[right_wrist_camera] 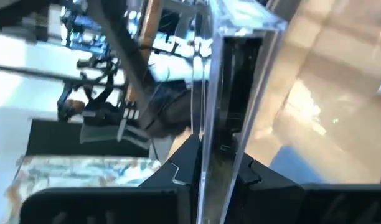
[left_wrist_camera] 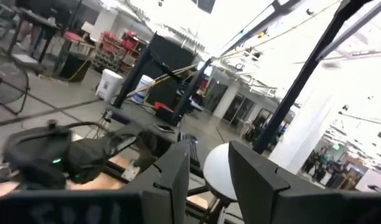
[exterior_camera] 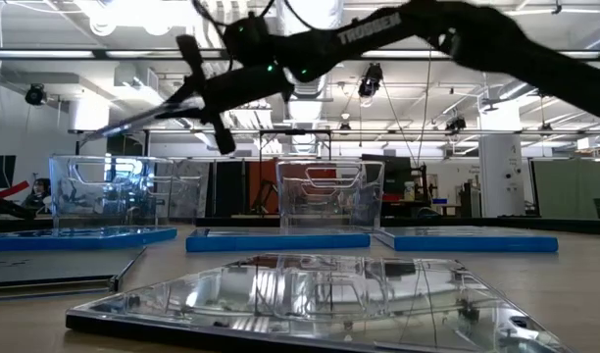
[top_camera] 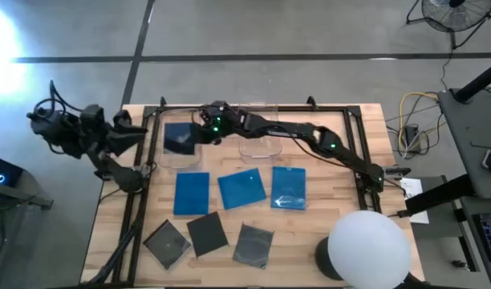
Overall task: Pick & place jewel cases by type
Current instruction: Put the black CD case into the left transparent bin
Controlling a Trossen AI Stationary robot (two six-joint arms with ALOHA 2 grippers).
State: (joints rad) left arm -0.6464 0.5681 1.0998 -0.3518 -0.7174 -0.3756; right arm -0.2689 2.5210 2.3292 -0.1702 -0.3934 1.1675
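Observation:
Three blue jewel cases (top_camera: 191,193) (top_camera: 242,187) (top_camera: 288,186) lie flat in a row at mid table. Three dark cases (top_camera: 167,242) (top_camera: 207,234) (top_camera: 253,245) lie flat nearer the near edge. My right gripper (top_camera: 202,130) reaches to the table's far left and is shut on a fourth dark case (top_camera: 180,138) above the left clear bin (top_camera: 167,152). My left gripper (top_camera: 139,135) waits at the table's left edge, open (left_wrist_camera: 209,168), pointing about level in over the table. My right gripper (right_wrist_camera: 216,158) pinches the dark case by its edge (right_wrist_camera: 215,134), one finger (right_wrist_camera: 185,163) on each flat face. The fingers come level from the table's right. The case (exterior_camera: 143,120) is lifted clear above the bin (exterior_camera: 109,196) and slopes down away from the fingers.
A second clear bin (top_camera: 261,136) stands right of the first along the far edge. A dark frame (top_camera: 359,152) borders the wooden table. A white dome (top_camera: 370,249) sits at the near right corner. A dark case fills the low view's foreground (exterior_camera: 310,294).

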